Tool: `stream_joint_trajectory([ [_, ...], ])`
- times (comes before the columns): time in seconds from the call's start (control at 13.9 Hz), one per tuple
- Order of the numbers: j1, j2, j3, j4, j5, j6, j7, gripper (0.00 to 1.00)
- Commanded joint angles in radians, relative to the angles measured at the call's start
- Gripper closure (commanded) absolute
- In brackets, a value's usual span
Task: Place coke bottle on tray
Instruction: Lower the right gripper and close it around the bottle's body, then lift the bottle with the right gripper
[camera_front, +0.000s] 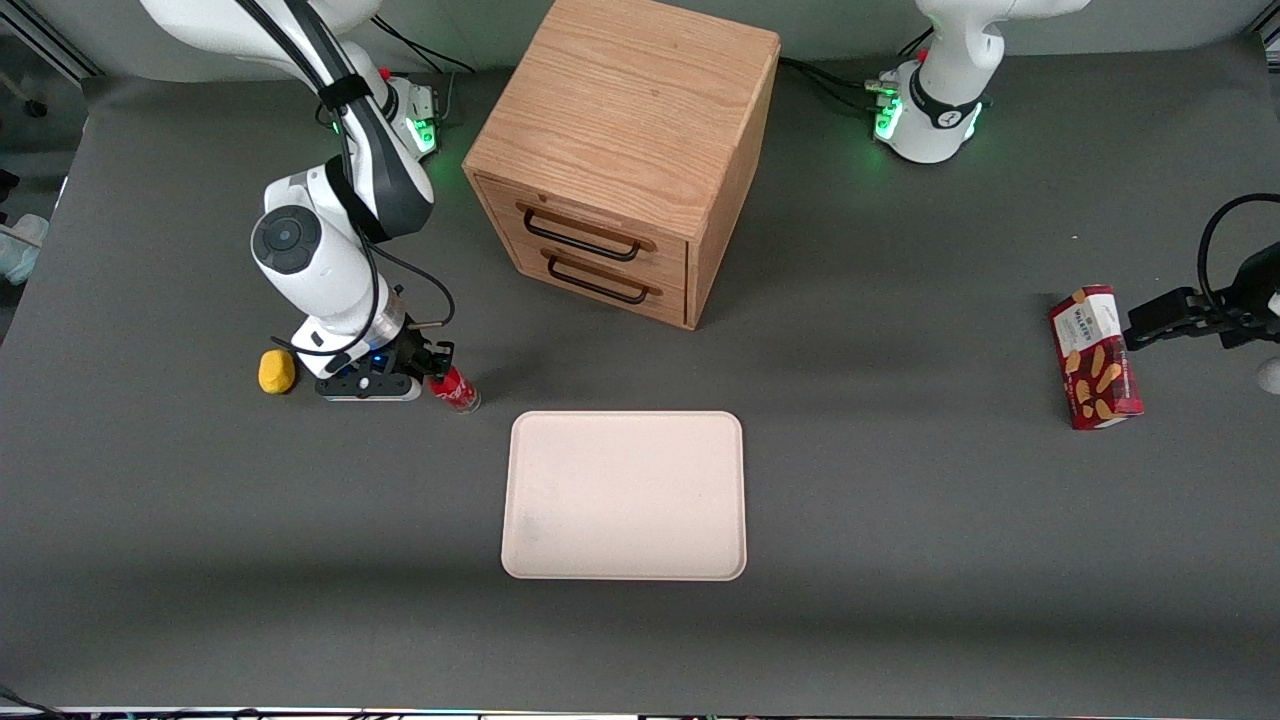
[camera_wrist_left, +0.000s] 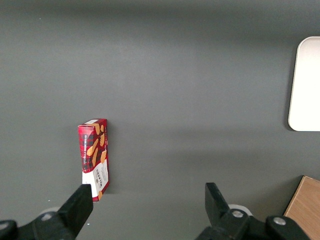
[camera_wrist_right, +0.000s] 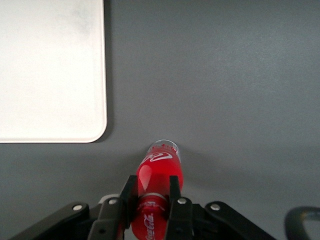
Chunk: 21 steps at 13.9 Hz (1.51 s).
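Gripper clamped on coke bottle, bottle's long axis tilted, base leading; tray at about 4 o'clock from bottle, front view.

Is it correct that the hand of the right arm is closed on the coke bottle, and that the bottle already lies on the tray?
Not quite. The hand is closed on the coke bottle, but the bottle is not on the tray. It is on the grey table beside the tray, apart from its rim. The right wrist view shows this clearly.
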Motion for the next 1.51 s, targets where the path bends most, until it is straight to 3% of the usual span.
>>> stream_joint_trajectory([
  [0.0,0.005,-0.030,-0.008,0.033,0.000,-0.060,-0.009,1.00],
  [0.29,-0.001,-0.066,-0.012,0.200,0.000,-0.347,-0.010,1.00],
  [1.08,-0.019,-0.153,-0.019,0.605,0.003,-0.847,-0.052,1.00],
  [1.44,-0.022,-0.133,-0.020,0.678,0.014,-0.898,-0.050,1.00],
])
